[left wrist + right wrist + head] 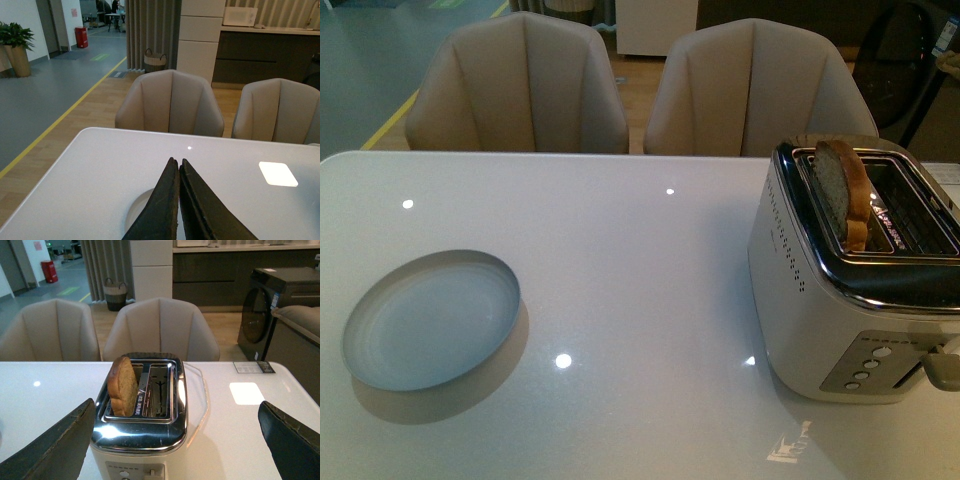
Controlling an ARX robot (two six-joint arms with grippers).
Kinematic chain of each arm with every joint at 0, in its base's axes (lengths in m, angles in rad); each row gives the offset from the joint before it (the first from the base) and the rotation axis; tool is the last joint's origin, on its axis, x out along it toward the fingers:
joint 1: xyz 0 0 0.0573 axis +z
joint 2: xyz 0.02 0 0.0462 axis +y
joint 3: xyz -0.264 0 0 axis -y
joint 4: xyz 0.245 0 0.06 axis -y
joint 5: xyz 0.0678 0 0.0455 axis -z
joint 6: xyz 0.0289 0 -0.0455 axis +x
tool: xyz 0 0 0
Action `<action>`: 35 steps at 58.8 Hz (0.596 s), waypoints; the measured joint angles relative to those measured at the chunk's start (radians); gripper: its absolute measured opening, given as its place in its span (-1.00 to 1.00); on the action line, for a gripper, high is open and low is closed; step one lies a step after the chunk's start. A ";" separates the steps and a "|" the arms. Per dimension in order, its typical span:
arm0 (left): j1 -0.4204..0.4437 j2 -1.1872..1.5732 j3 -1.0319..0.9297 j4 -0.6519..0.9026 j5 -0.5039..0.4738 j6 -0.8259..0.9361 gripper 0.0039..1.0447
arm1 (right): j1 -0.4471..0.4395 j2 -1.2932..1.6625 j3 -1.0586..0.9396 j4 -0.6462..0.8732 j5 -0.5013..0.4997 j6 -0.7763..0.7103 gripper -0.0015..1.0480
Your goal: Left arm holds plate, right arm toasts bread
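On the white worktop (620, 300), front view: pale blue-white plate (432, 320) lies flat at the near left, nothing in it. Toaster (855, 290) stands at the right edge, cream body with chrome top, two slots. Bread (842, 192) stands upright in the left slot, only the top part of the slice above the rim, speckled face toward the left, golden crust edge showing. Right slot holds nothing visible. Row of round buttons and a lever on the toaster's near face. Two beige chairs (520, 90) pushed up at the far edge. Neither arm shows in this view.

Left wrist view: left tool (179, 165) is held high over the worktop, its two dark fingers pressed together with only a thin seam between them, nothing held. A pale arc of the plate (137, 210) shows just under and beside the fingers; they are well clear of it. Chairs beyond the far edge, then corridor floor with a yellow line and a potted plant (16, 42).

Right wrist view: right tool (175, 440) spread wide, one dark finger on each side of the toaster (142, 440), both clear of it. Bread (124, 385) sits in the left slot, leaning slightly, well apart from both fingers. Other slot shows only its inner wire guide.
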 joint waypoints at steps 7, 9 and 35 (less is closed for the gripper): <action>0.000 -0.120 0.000 -0.153 0.000 0.000 -0.95 | 0.000 0.000 0.000 0.000 0.000 0.000 0.83; 0.000 -0.156 0.000 -0.175 0.000 0.000 -0.95 | 0.000 0.000 0.000 0.000 0.000 0.000 0.83; 0.000 -0.178 0.000 -0.183 0.000 0.000 -0.85 | 0.000 0.000 0.000 0.000 0.000 0.000 0.83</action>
